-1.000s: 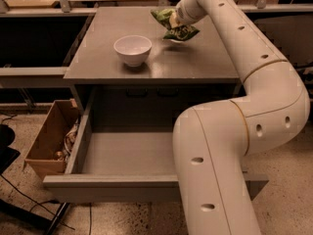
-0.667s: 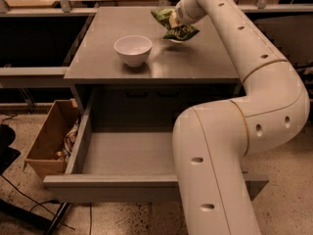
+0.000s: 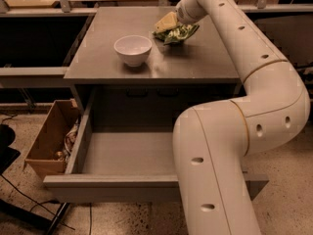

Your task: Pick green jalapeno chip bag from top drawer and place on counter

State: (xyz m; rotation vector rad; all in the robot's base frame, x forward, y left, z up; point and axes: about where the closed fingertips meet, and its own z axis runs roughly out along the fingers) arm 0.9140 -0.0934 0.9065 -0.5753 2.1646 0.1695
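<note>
Now gripper (image 3: 167, 22) sits far right on counter (image 3: 107, 58), touching chip bag (image 3: 180, 33), right of bowl (image 3: 132, 49); grip: can't tell. Drawer (image 3: 112, 187) open.

**Bag on counter, top drawer open**

green jalapeno chip bag (image 3: 177, 33): small, crinkled green foil with pale print. It lies flattish on the counter (image 3: 195, 62), at the far side and right of centre. The gripper (image 3: 167, 22) sits on the bag's far-left edge.

The counter is a flat, matte grey, square cabinet top.

top drawer (image 3: 112, 187): directly below the counter, pulled out toward the camera. It is shallow grey metal with a plain long front panel and a smooth floor. Its right part is out of sight.
</note>
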